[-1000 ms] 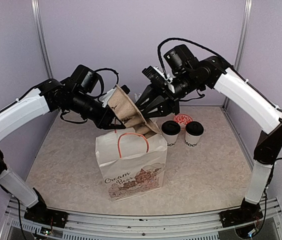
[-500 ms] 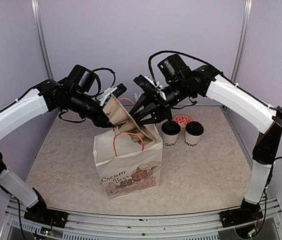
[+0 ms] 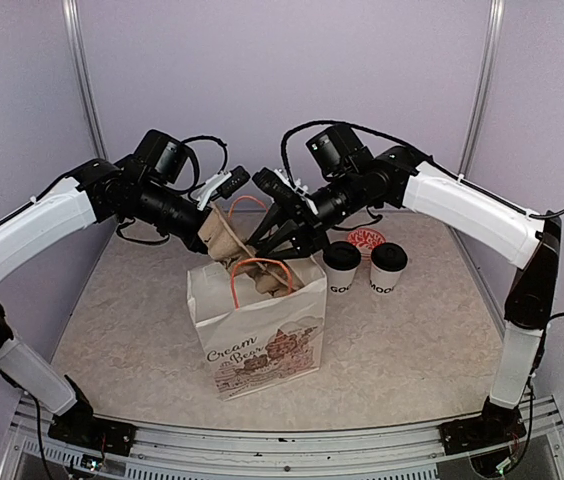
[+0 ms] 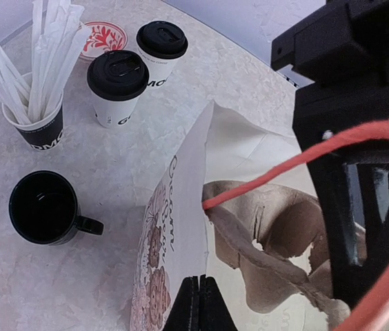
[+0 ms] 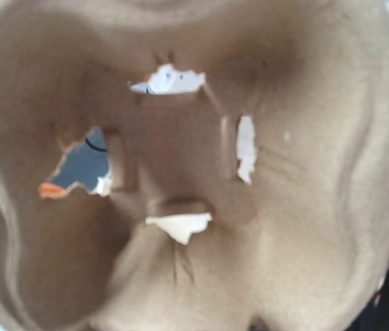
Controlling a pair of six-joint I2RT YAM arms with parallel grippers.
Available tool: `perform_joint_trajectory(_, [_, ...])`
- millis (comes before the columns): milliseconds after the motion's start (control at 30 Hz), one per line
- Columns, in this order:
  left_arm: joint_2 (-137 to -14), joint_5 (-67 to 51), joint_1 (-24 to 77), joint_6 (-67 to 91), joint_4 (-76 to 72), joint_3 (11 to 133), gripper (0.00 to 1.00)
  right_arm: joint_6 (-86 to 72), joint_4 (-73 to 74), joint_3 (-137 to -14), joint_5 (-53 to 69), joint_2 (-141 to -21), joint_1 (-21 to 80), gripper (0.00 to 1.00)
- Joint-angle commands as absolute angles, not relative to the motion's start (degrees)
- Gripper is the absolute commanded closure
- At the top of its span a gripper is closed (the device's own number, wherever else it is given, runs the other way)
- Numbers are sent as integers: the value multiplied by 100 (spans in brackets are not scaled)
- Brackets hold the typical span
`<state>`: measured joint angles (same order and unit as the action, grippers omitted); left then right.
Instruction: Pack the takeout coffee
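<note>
- Left arm is reaching in from its side, forearm sloping down toward the paper bag (image 3: 262, 340).
- Left gripper (image 4: 200, 284) is sitting at the bag's rim. Its jaws are pressed fully together, pinching the paper edge.
- Right arm is arching over from its side, elbow high, wrist pitched down over the bag mouth.
- Right gripper (image 3: 265, 245) is gripping the cup carrier (image 5: 201, 172), jaws parted only slightly on its wall.
- Cup carrier is standing tilted, its lower part inside the bag and its upper part sticking out between the two grippers.
- Orange handle (image 3: 257, 265) is looping across the bag opening.
- First coffee cup (image 3: 341, 268) and second coffee cup (image 3: 388, 267), both lidded, are standing upright side by side on the bench (image 3: 412, 340). They are just right of the bag, outside it, with neither gripper touching them.
- Straw cup (image 4: 36, 117) and black mug (image 4: 43, 207) are standing on the bench beyond the bag.
</note>
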<state>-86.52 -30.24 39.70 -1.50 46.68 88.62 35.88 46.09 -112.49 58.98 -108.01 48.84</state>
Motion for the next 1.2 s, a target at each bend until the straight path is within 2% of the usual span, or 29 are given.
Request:
perform_joint_trajectory(0, [-8589, -3146, 3879, -123, 4518, 8766, 96, 3485, 4377, -11023, 5589, -10819, 4957, 79])
perform_joint_trajectory(100, [-8563, -3126, 3867, -123, 4515, 8771, 89, 3556, 4487, -10988, 5539, -10807, 4964, 80])
perform_joint_trajectory(367, [-8286, -2758, 3845, -88, 4484, 8797, 55, 3720, 4857, -10922, 4757, -10705, 5116, 80])
perform_joint_trajectory(500, [-8049, -2534, 3779, -38, 4449, 8799, 45, 3825, 5075, -10884, 4365, -10638, 5217, 80])
perform_joint_trajectory(800, [-7543, -1956, 3365, 103, 4296, 8711, 31, 3859, 5462, -10927, 3631, -10587, 5330, 80])
perform_joint_trajectory(1167, [-7358, -1668, 3174, 252, 4238, 8662, 30, 3875, 6284, -11331, 2426, -10976, 5668, 80])
